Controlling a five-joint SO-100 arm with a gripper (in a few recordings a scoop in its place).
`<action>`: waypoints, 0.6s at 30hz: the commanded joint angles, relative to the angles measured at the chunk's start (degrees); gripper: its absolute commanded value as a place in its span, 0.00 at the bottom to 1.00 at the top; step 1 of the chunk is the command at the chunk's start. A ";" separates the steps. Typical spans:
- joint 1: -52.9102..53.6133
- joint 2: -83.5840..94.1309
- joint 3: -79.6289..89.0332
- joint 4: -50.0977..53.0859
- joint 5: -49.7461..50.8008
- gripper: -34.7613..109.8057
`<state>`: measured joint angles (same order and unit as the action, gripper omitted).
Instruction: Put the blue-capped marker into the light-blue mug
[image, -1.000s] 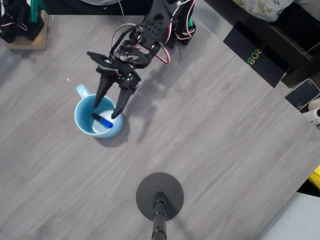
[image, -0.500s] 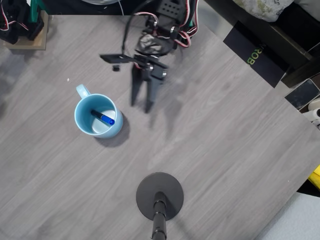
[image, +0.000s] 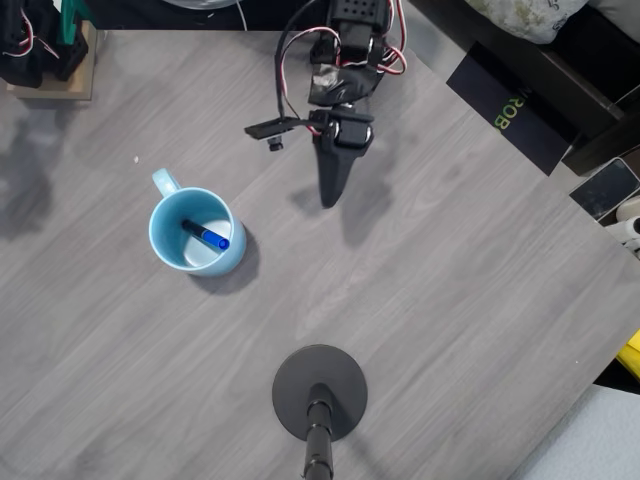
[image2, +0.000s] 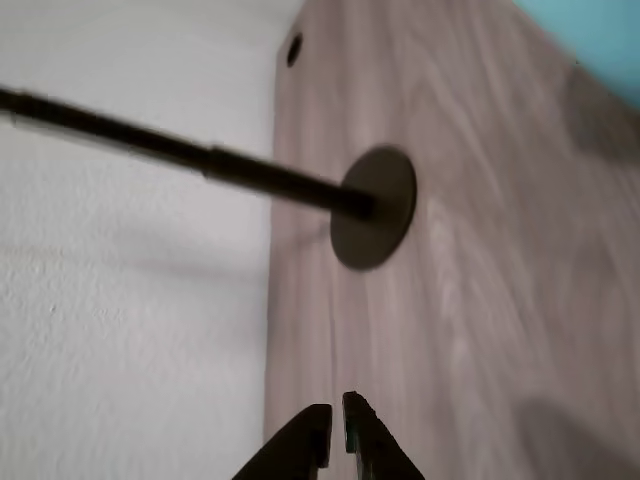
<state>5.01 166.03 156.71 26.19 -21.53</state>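
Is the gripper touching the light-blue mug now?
Apart. The overhead view shows bare table between the gripper and the light-blue mug.

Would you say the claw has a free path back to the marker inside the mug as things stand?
Probably yes: the blue-capped marker lies in the open light-blue mug, and only bare table lies between it and the claw, which would first need to open.

In the overhead view, the blue-capped marker (image: 206, 235) lies inside the light-blue mug (image: 165, 243), which stands on the table (image: 450, 300) in the left half of the picture. The gripper (image: 328, 200) sits to the upper right of the mug, well apart from it. The round stand base (image: 320, 392) rests on the table near the lower edge, below both.
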 joint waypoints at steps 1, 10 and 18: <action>-2.90 8.44 3.34 3.69 2.11 0.24; -5.01 4.57 5.27 10.81 9.40 0.24; -2.46 -8.09 5.36 7.82 11.34 0.24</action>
<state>0.62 162.07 162.33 36.12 -11.43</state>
